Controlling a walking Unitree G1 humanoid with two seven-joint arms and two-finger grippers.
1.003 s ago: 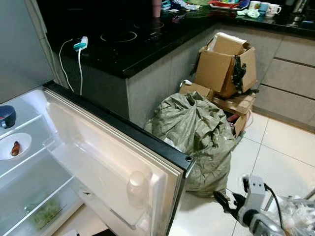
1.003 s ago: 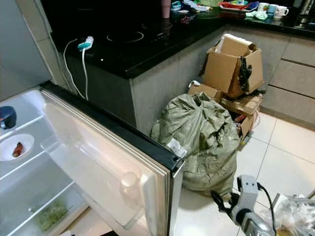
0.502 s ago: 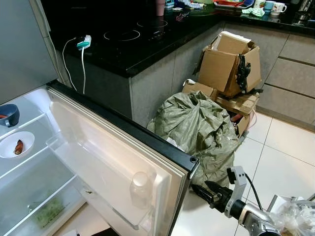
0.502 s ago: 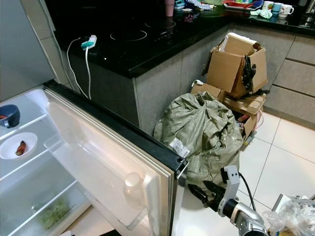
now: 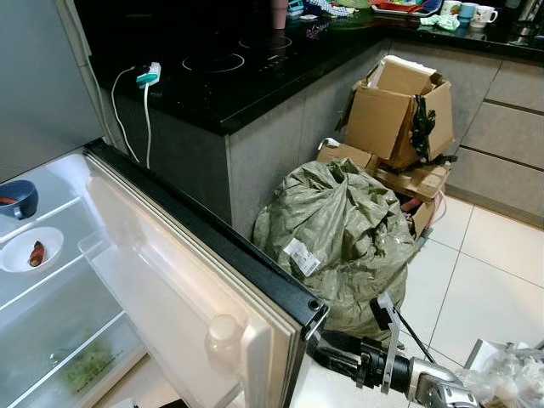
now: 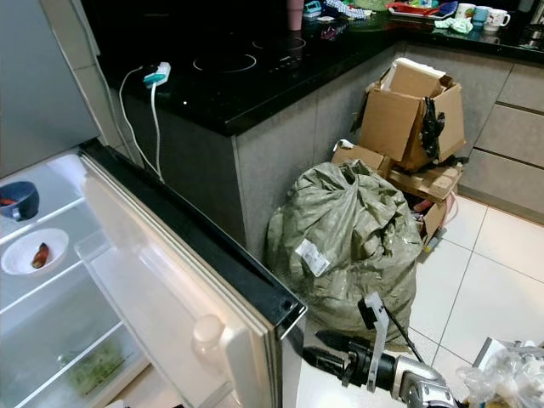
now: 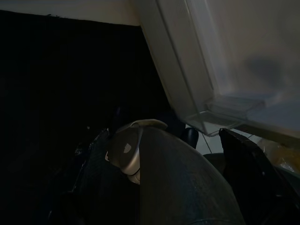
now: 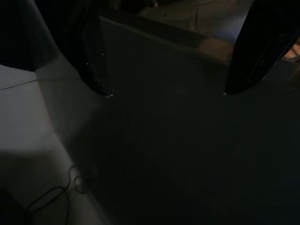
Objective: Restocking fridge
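Observation:
The fridge stands open at the left, its door [image 5: 161, 272] swung out towards me. On the glass shelves sit a blue bowl [image 5: 19, 197] and a white dish [image 5: 25, 252] holding a small brown piece of food. Greens [image 5: 81, 370] lie in the bottom drawer. My right gripper [image 5: 319, 350] is low down on the outer side of the door, just under its free corner. Its fingers are spread and point at the dark door face [image 8: 164, 154]. The left wrist view is very dark, with the pale door shelf [image 7: 234, 101] seen from above.
A stuffed green sack [image 5: 340, 238] sits on the tiled floor right behind the door's edge, with cardboard boxes [image 5: 395, 110] stacked beyond it. A black counter [image 5: 221, 68] with a white charger cable runs behind. A clear plastic bag [image 5: 510, 382] lies at the bottom right.
My right gripper has moved left from the open floor to the outer face of the door near its corner. The door looks slightly more swung in towards the fridge.

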